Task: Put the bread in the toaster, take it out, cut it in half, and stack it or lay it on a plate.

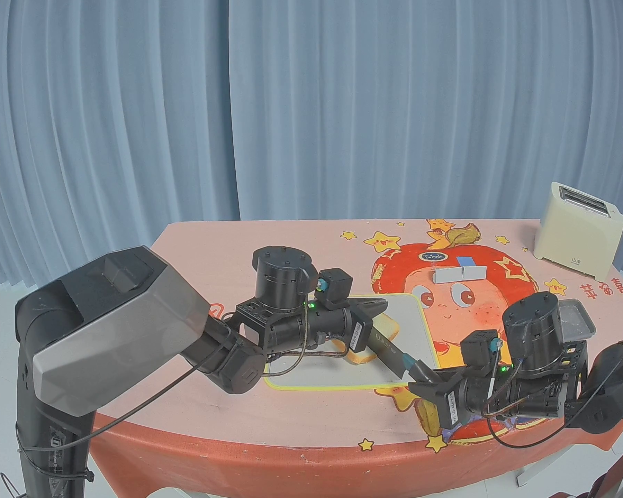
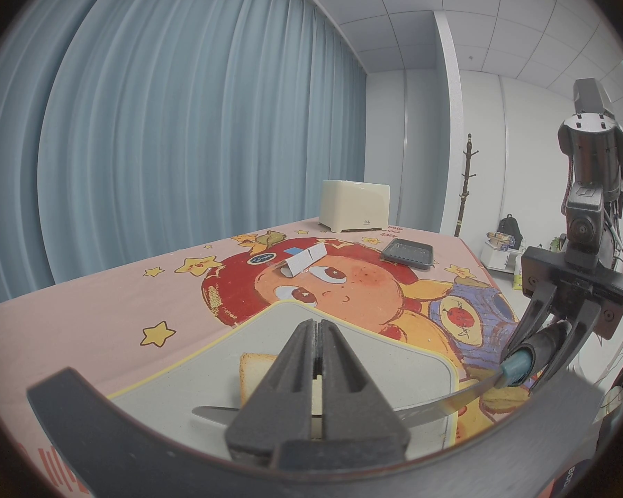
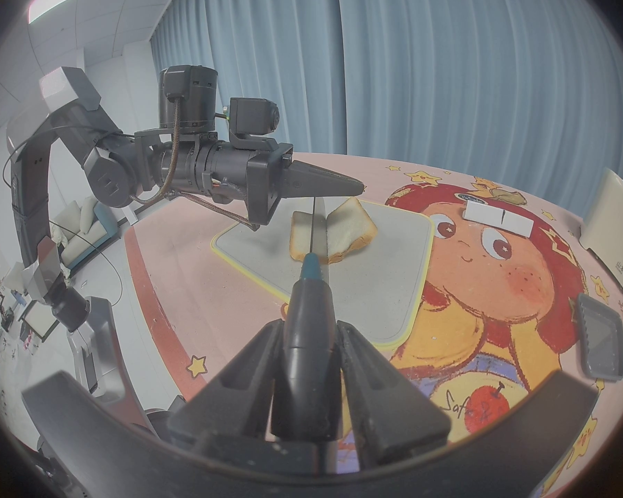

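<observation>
Midway through the cut, by the look of it. Find the bread [image 3: 336, 233] lying near the middle of the cutting board [image 1: 412, 312], with the knife [image 3: 310, 292] set blade-down across its middle and the two sides seeming to part a little. Note the right gripper [image 3: 310, 333] clamped firm on the knife handle, just off the cutting board's near right corner. Note the left gripper [image 2: 318, 330], fingers pressed together on nothing, reaching in from the cutting board's left side and poised over the bread; cannot tell whether touching the crust.

To cut well: hold the blade upright and square across the slice, never leaning. Saw back and forth with light downward pressure rather than pushing straight down, to avoid squashing the soft crumb. Steady the slice with the left gripper close beside the blade, never under the edge. Cut right down to the cutting board along the whole length, corners included. Lift straight up afterwards to avoid dragging a half away. Leave alone the toaster [image 1: 578, 233], well beyond the cutting board's far right corner; look to the plate [image 1: 583, 321], off the cutting board's right side, for the laying-out.
</observation>
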You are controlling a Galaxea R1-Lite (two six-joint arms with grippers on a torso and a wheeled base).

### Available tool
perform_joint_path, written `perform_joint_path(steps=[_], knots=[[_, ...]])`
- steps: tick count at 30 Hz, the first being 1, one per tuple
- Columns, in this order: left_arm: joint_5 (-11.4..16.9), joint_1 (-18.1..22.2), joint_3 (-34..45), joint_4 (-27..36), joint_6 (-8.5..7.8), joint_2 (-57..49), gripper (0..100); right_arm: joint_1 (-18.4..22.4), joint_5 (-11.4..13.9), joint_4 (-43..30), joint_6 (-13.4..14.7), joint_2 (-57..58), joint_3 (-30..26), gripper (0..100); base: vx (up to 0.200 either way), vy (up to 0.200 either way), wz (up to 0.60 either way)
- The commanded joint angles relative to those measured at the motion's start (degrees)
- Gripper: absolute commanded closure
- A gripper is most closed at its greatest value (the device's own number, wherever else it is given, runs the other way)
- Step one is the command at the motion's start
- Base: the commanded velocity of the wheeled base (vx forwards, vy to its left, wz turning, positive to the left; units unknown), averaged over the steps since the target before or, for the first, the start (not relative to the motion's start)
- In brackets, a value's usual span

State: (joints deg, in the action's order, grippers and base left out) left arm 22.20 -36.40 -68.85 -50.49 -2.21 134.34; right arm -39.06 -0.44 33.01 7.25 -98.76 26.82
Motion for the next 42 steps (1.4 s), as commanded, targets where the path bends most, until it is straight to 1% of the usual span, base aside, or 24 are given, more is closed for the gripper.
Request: perform_joint_path(steps=[1, 13, 16, 17, 19, 30, 42], knots=[[-0.05, 0.01, -0.23, -0.22, 0.01, -0.04, 100, 0.12, 0.00, -0.05, 0.04, -0.12, 0.08, 100, 0.000, 0.000, 0.00], [-0.75, 0.19, -0.23, -0.31, 0.10, 0.84, 100, 0.56, 0.18, 1.53, 0.22, 0.32, 0.78, 100, 0.000, 0.000, 0.00], [-0.75, 0.28, -0.32, -0.31, 0.10, 0.75, 100, 0.56, 0.18, 1.44, 0.92, -0.03, 0.51, 100, 0.000, 0.000, 0.00], [-0.75, 0.19, -0.32, -0.31, 0.10, 0.66, 100, 0.56, 0.70, 1.44, 1.10, -0.12, 0.34, 100, 0.000, 0.000, 0.00], [-0.84, 0.19, -0.41, -0.31, 0.10, 0.40, 100, 0.47, 0.97, 0.91, 1.27, -0.21, 0.16, 100, 0.000, 0.000, 0.00], [-0.84, -0.07, -1.28, -0.22, 0.27, -1.10, 100, 0.21, 0.97, 1.35, 1.27, -0.21, 0.08, 100, 0.000, 0.000, 0.00], [-0.84, 0.28, -0.67, -0.31, 0.19, 1.36, 100, 0.30, 0.97, 1.62, 1.54, 0.41, 1.22, 100, 0.000, 0.000, 0.00]])
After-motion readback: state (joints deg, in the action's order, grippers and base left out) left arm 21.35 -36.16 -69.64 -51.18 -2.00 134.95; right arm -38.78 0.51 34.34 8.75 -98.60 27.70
